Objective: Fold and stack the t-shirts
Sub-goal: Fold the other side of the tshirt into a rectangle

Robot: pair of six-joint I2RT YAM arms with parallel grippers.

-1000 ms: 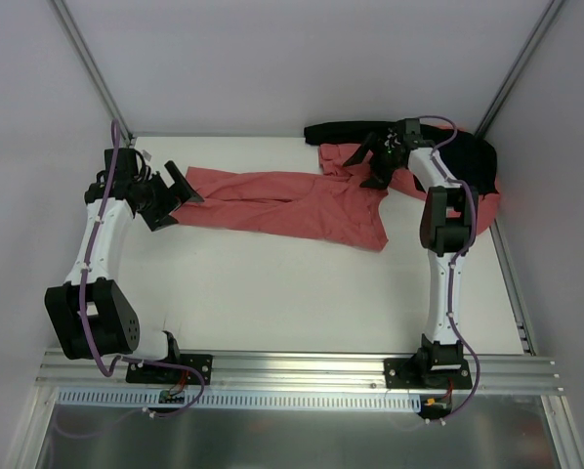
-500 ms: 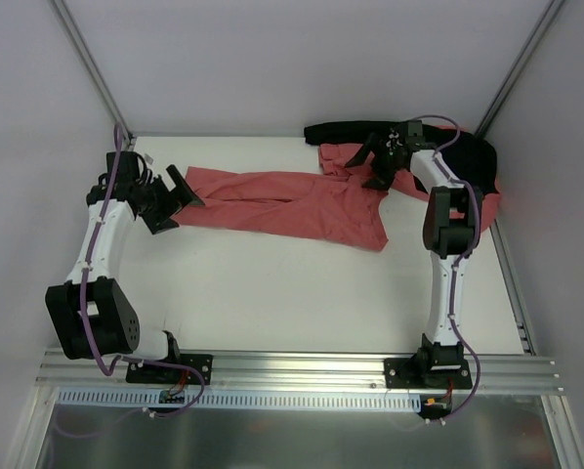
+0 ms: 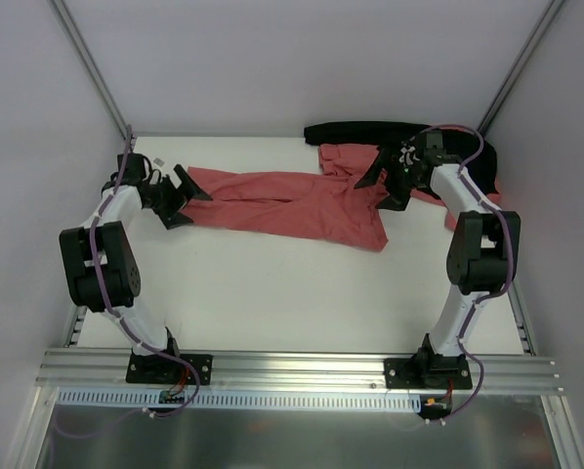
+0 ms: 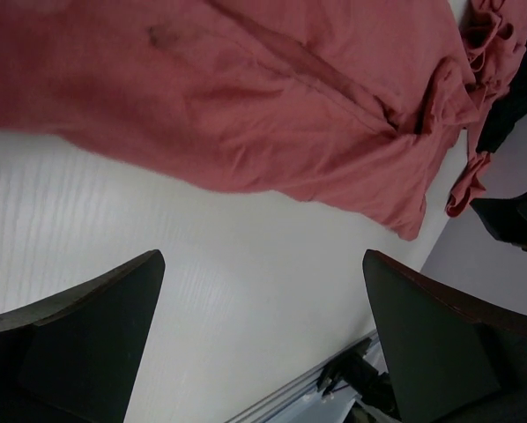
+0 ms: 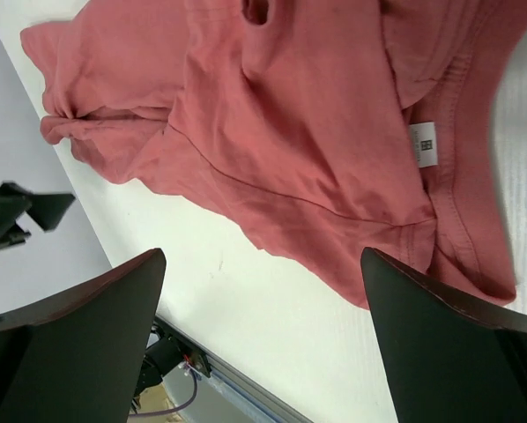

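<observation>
The left gripper [image 3: 185,198] is hanging with its jaws spread wide, gripping nothing, right at the left end of the stretched-out t-shirt [image 3: 292,203]. In the left wrist view its two dark fingers [image 4: 87,344] are framing bare table [image 4: 246,291], and the shirt's rumpled edge is lying just beyond them, untouched.

Over on the other side, the right gripper [image 3: 382,189] is hovering above the shirt's right end, just as wide apart and just as empty. Its wrist view is showing a hem there with a small white label [image 5: 425,144] inside it.

The t-shirt is lying creased on the far half of the table. Its long axis is running left to right and dipping slightly toward the near side on the right, neck end pointing toward the left. Its sleeves are getting lost in the folds and are hard to pick out.

In the far right corner a bunch of red cloth [image 3: 491,191] is peeking out, partly covered by a black cloth [image 3: 360,129] and by the right arm. How many pieces are in it cannot be counted.
</observation>
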